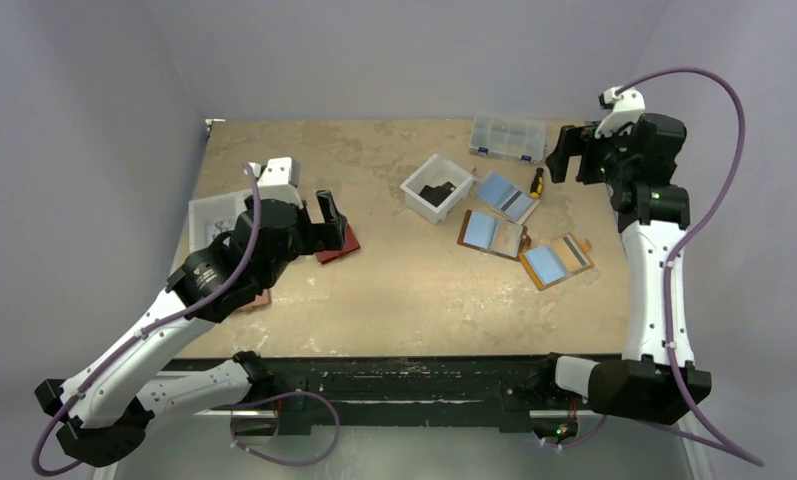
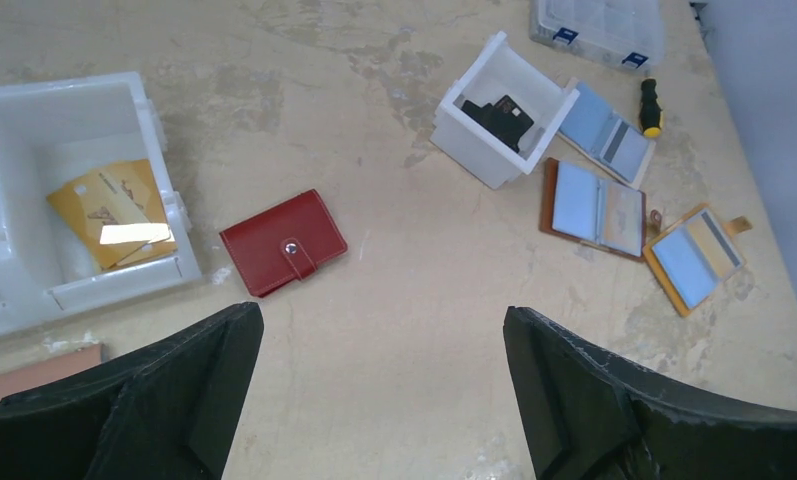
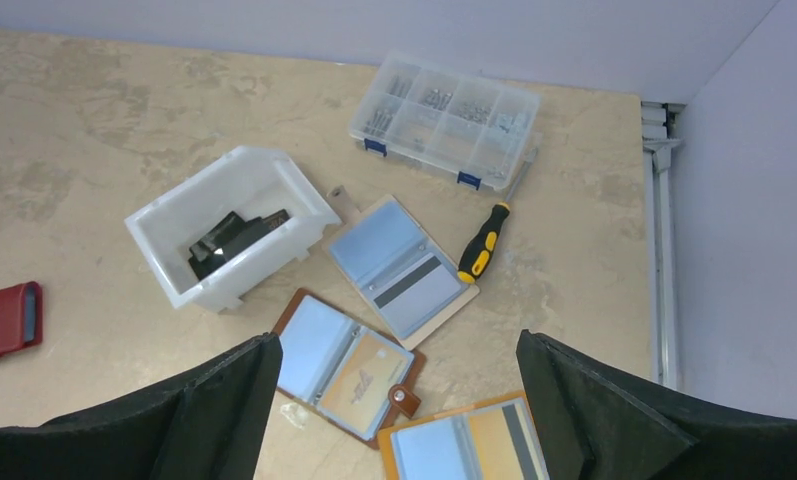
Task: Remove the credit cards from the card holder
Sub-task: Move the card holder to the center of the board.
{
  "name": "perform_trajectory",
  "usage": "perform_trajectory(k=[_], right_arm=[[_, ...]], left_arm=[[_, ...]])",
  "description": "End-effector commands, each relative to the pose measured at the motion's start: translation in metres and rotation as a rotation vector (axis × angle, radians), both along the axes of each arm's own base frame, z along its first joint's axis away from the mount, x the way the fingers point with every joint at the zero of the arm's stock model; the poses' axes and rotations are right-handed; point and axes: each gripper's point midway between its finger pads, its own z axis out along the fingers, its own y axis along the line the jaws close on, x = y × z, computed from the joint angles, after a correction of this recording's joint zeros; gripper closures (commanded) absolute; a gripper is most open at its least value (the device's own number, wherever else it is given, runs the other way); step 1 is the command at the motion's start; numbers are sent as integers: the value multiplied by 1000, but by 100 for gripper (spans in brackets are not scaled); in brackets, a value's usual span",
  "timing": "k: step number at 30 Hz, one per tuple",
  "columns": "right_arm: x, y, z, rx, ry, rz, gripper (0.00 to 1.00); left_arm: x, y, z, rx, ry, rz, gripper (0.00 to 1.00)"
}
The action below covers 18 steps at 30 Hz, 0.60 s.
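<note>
Noted left gripper (image 2: 379, 322) spread wide, empty, low centre of left wrist view. Just above, mid-left: red card holder (image 2: 284, 242), closed, strap snapped, flat on table (image 2: 404, 260). Further left, white bin (image 2: 64, 90) with tan holders (image 2: 114, 212). Noted right gripper (image 3: 396, 345) likewise spread, empty, above open holders (image 3: 344, 365); card holder at that view's far left edge.

Dark red card holder (image 2: 283, 243), mottled beige table (image 2: 414, 290).
</note>
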Motion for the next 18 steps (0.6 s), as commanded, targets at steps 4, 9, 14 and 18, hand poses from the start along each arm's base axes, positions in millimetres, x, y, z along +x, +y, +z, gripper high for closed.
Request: perform_trajectory(k=[4,9,14,18], right_arm=[[-24,16,-3,88,33,125,1],[-28,21,-6,104,42,175,1],[-41,46,-6,109,41,367,1],[-68,76,-12,113,36,636,1]], left_arm=[[9,-1,7,83,-24,-22,1],[19,-3,-9,127,13,-40,1],[37,9,-34,93,79,-45,1],[47,21,-59,126,154,-40,1]])
